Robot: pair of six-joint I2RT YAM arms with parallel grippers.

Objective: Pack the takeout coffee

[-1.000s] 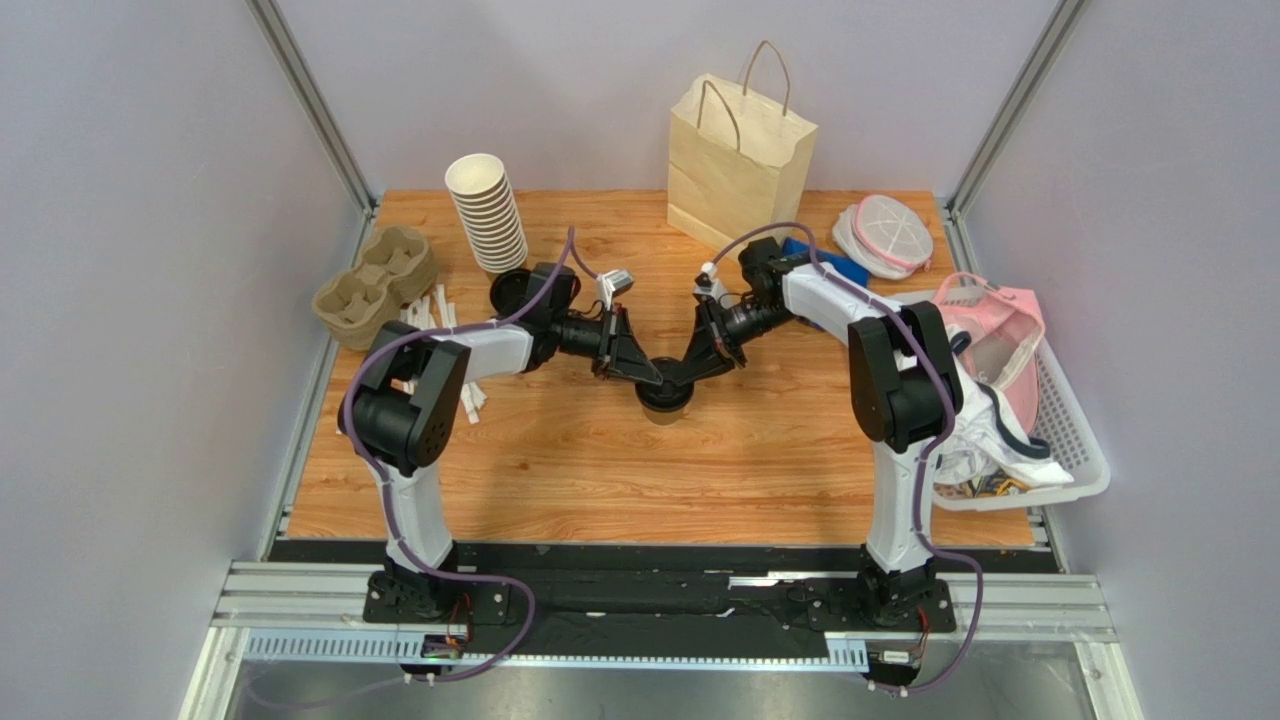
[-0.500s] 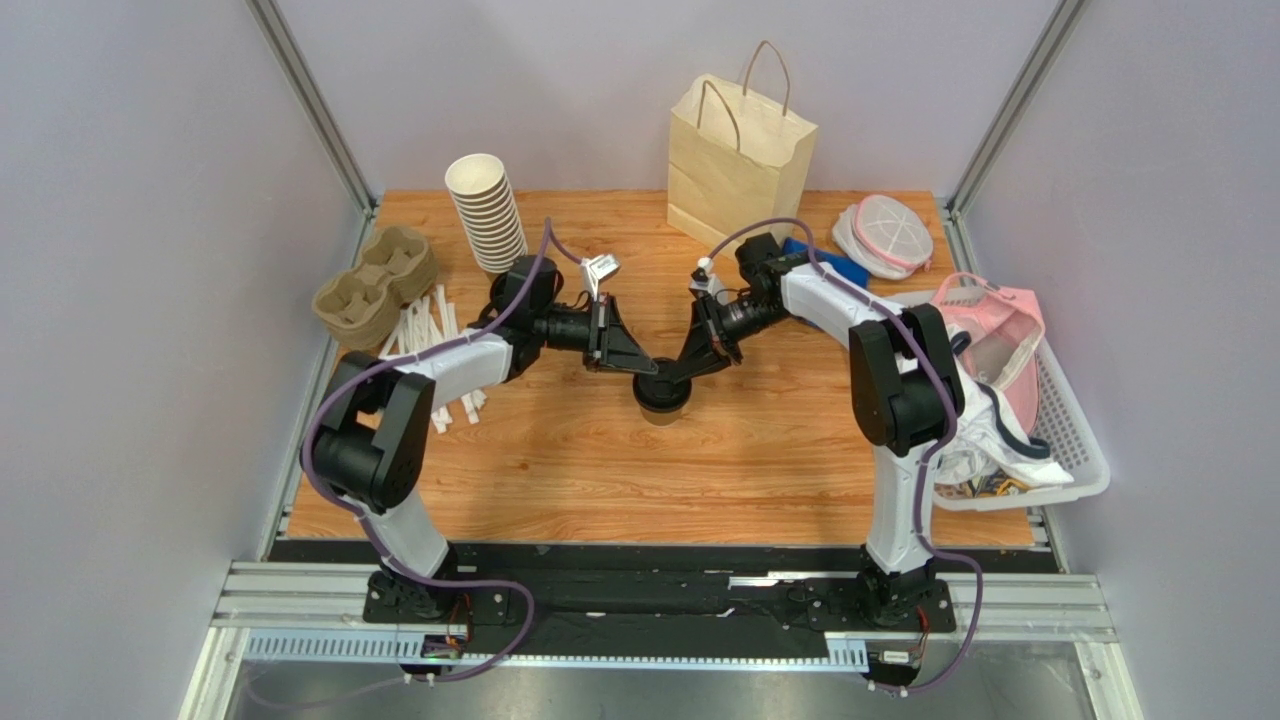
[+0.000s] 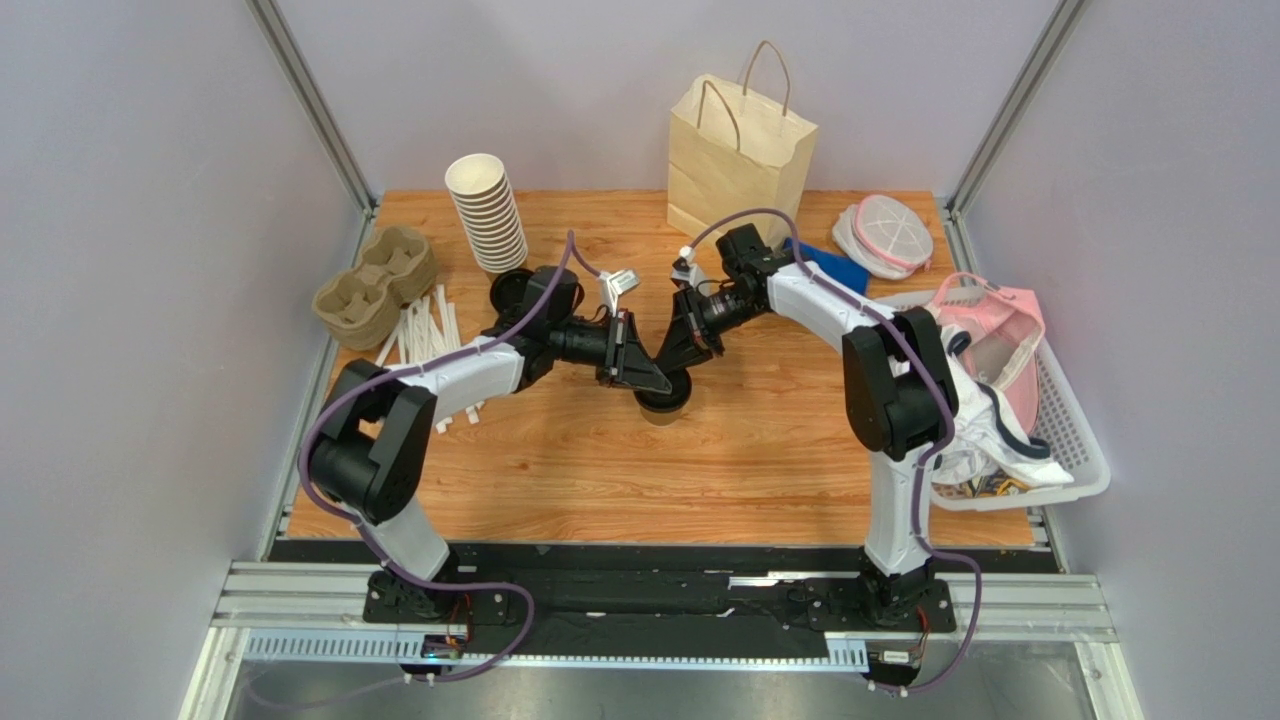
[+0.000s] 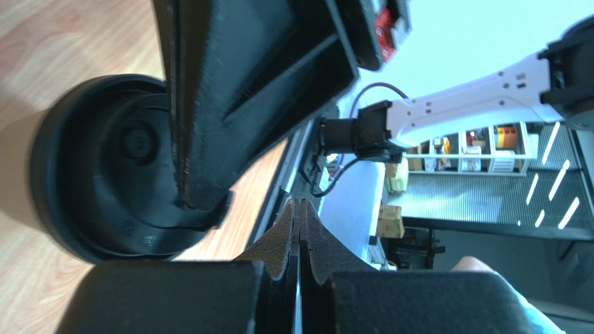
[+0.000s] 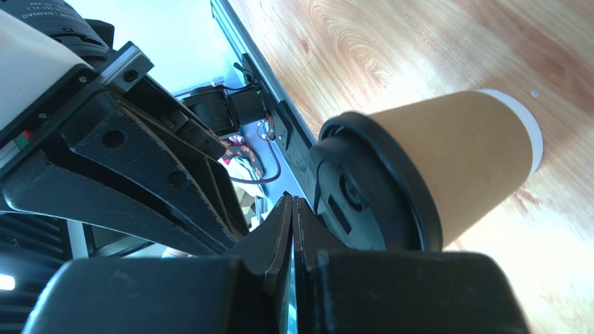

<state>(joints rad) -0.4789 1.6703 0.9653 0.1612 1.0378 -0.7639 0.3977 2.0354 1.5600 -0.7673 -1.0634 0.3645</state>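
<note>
Since a second ago, both wrists have drawn closer together above the cup. Left gripper (image 3: 642,374): jaws fully closed, holding nothing, tip over the lid. Takeout coffee (image 3: 663,396): upright on the table (image 3: 781,450), long axis vertical, black lid seated, below and between the two tips. Right gripper (image 3: 672,357): jaws pressed together, empty, tip over the lid; contact cannot be confirmed. Both hands are about equally near. Paper bag (image 3: 741,143) stands well behind, on the right arm's side. Either hand would need to open before grasping the cup wall.
</note>
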